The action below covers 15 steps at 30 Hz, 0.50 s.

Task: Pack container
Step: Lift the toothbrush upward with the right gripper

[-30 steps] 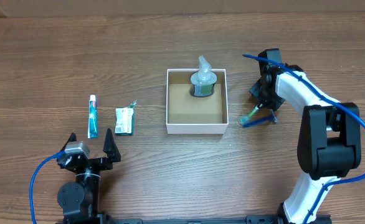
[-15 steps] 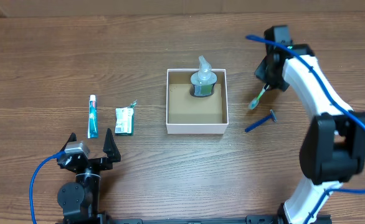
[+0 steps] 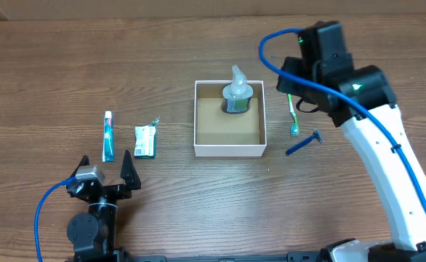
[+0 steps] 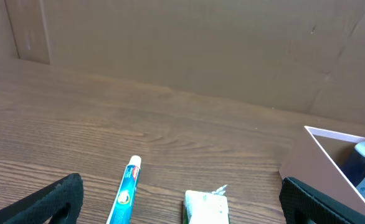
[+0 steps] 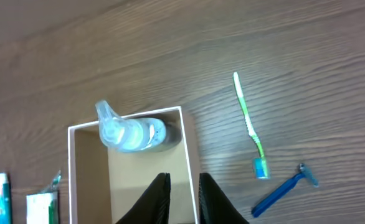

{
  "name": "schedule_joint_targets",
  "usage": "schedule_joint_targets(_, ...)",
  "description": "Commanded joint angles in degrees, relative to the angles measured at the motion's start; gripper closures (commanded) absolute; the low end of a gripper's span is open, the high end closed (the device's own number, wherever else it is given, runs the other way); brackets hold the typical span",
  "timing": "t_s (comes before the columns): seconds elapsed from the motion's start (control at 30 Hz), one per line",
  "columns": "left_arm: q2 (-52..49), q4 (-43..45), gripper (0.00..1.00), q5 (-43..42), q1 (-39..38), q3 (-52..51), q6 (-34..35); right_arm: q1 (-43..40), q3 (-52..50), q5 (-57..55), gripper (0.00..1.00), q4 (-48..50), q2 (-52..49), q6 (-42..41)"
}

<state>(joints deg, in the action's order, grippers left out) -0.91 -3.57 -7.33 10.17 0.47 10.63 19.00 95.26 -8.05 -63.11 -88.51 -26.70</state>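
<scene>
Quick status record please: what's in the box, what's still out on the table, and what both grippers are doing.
container: white-walled, brown bottom, mid-table
inside: one clear bottle, at the far wall
out, right side: green toothbrush and blue razor, lying on the table, clear of the container
out, left side: toothpaste tube, small green-white packet
left gripper: wide open, empty
right gripper: fingers slightly apart, nothing between them, over the container's right wall

The brown wood-grain table (image 3: 67, 73) carries a blue-and-white toothpaste tube (image 3: 108, 136) at the left, a small green-and-white packet (image 3: 146, 141) just beside it, the white-walled container (image 3: 230, 151) mid-table, and past its right wall a green toothbrush (image 3: 292, 114) near a blue razor (image 3: 303, 143)
</scene>
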Motion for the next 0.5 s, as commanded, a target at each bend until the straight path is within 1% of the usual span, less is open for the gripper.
schedule_joint_targets(0.0, 0.6, -0.1, 0.00, -0.8, 0.3, -0.2, 0.9, -0.4, 0.3, -3.1, 0.61, -0.4, -0.9, 1.6)
schedule_joint_targets(0.07, 0.6, -0.1, 0.00, -0.8, 0.3, -0.2, 0.9, -1.0, -1.2, -4.6, 0.55, -0.3, -1.3, 4.2)
schedule_joint_targets(0.1, 0.6, -0.1, 0.00, -0.8, 0.3, -0.2, 0.9, -1.7, -2.9, -5.2, 0.48, 0.2, -1.6, 5.2)
schedule_joint_targets(0.13, 0.6, -0.1, 0.00, -0.8, 0.3, -0.2, 0.9, -2.5, -4.5, -4.7, 0.46, 1.2, -1.8, 7.0)
schedule_joint_targets(0.2, 0.6, -0.1, 0.00, -0.8, 0.3, -0.2, 0.9, -4.0, -7.7, -2.6, 0.44, 3.7, -2.2, 10.1)
schedule_joint_targets(0.23, 0.6, -0.1, 0.00, -0.8, 0.3, -0.2, 0.9, -5.6, -11.1, 0.3, 0.43, 6.9, -2.4, 12.2)
schedule_joint_targets(0.3, 0.6, -0.1, 0.00, -0.8, 0.3, -0.2, 0.9, -7.8, -15.2, 2.6, 0.41, 10.8, -2.9, 13.3)
schedule_joint_targets(0.37, 0.6, -0.1, 0.00, -0.8, 0.3, -0.2, 0.9, -10.5, -19.0, 4.3, 0.40, 14.9, -4.3, 13.8)
schedule_joint_targets(0.4, 0.6, -0.1, 0.00, -0.8, 0.3, -0.2, 0.9, -11.1, -19.8, 4.8, 0.41, 16.0, -5.0, 14.7)
schedule_joint_targets(0.47, 0.6, -0.1, 0.00, -0.8, 0.3, -0.2, 0.9, -12.4, -21.3, 7.8, 0.39, 19.1, -7.7, 19.1)
